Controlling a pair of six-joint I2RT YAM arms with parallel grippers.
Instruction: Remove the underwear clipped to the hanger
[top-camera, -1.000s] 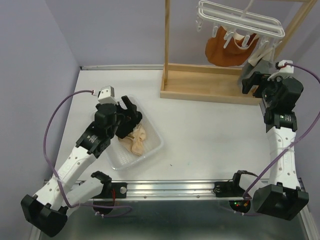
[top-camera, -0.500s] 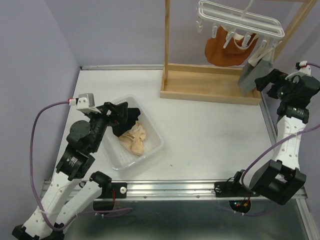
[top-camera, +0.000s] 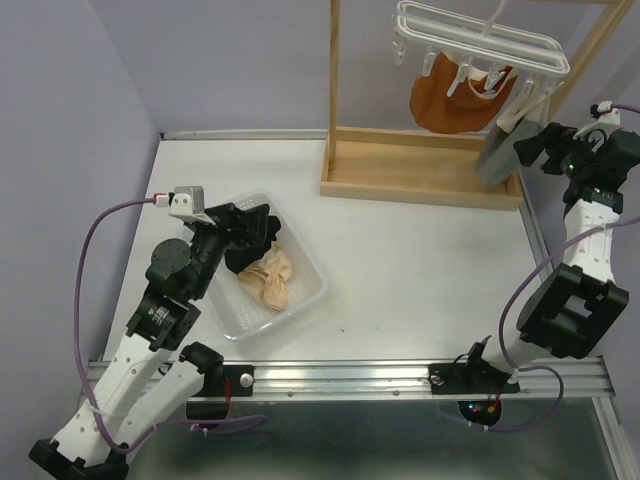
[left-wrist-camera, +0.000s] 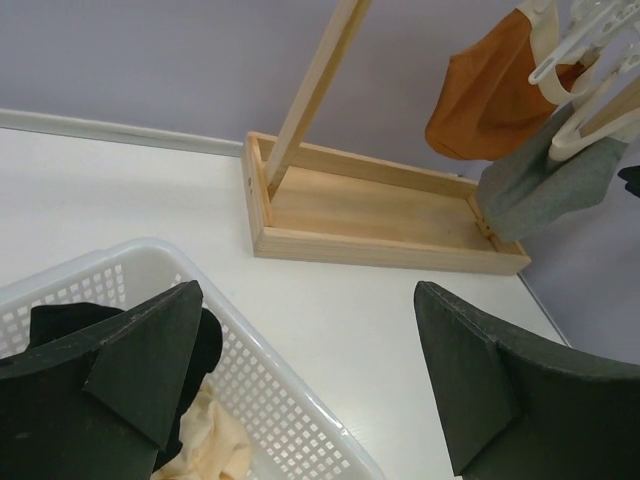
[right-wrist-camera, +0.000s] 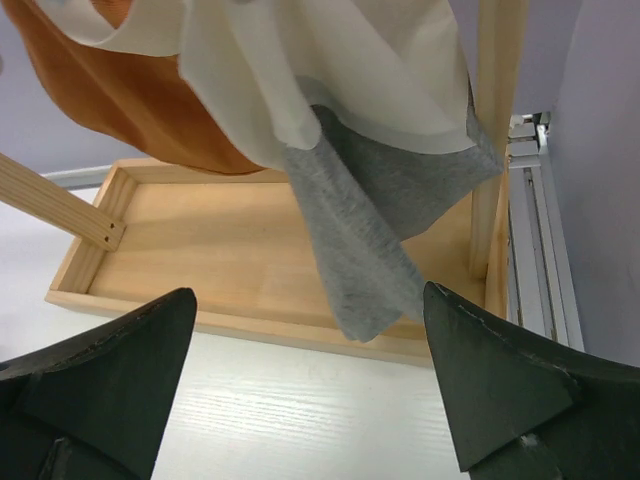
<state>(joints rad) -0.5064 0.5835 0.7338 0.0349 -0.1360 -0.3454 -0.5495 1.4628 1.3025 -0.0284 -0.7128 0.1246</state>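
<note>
Two garments clipped to the hanger (top-camera: 480, 38), high above the far right corner of the table (top-camera: 420, 270): rust-orange garment (top-camera: 450, 100) and, just to its right, grey garment (top-camera: 497, 152), both hanging over the tray base of the wooden stand (top-camera: 420, 175). Two more lying loose in the basket (top-camera: 305, 295) near the left edge: cream-beige garment (top-camera: 270, 280) on the near side, black garment (left-wrist-camera: 60, 325) on the far side.

Left gripper (top-camera: 262, 225): released, fingers spread wide, empty, poised over the far part of the basket, above the black garment.

Right gripper (top-camera: 530, 150): released, fingers spread wide, empty, raised at the far right corner just beside the lower edge of the grey garment. Contact with the cloth: cannot tell. Seen from the right wrist, grey garment hanging ahead, between the spread fingers.
</note>
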